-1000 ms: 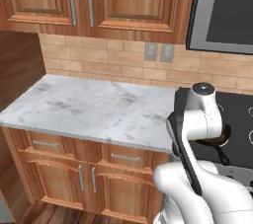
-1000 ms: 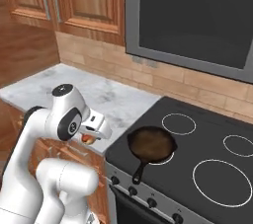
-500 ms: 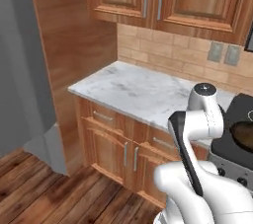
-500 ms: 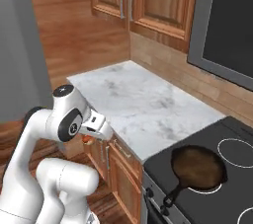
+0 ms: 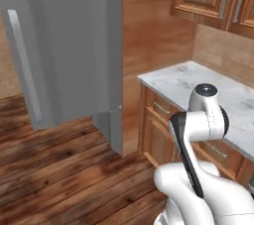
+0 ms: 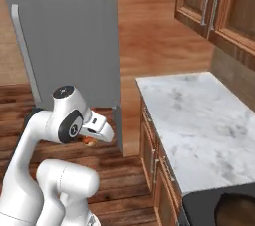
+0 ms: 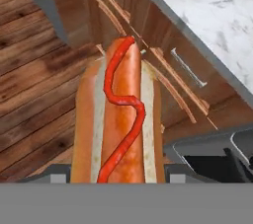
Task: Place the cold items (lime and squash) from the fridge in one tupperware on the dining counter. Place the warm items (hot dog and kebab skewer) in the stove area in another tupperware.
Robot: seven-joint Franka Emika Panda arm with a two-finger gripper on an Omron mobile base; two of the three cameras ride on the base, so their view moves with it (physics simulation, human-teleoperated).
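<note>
Hot dog point(image 7: 118, 119) held lengthwise in gripper point(image 6: 102, 133), fingers closed against bun, carried above wood floor point(image 5: 59, 169) beside marble counter point(image 6: 199, 120), near fridge point(image 5: 64, 45). Tupperware placement judged not yet done; other items not sighted

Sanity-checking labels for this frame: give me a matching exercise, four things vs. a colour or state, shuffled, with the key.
Things:
1. hot dog
2. fridge
3. counter
4. floor

Descriptions:
A. white-grey marble top
B. dark wood planks
C. held in the pincer, red sauce line along it
D. plain grey, with a long vertical handle

Pairs: 1-C, 2-D, 3-A, 4-B
</note>
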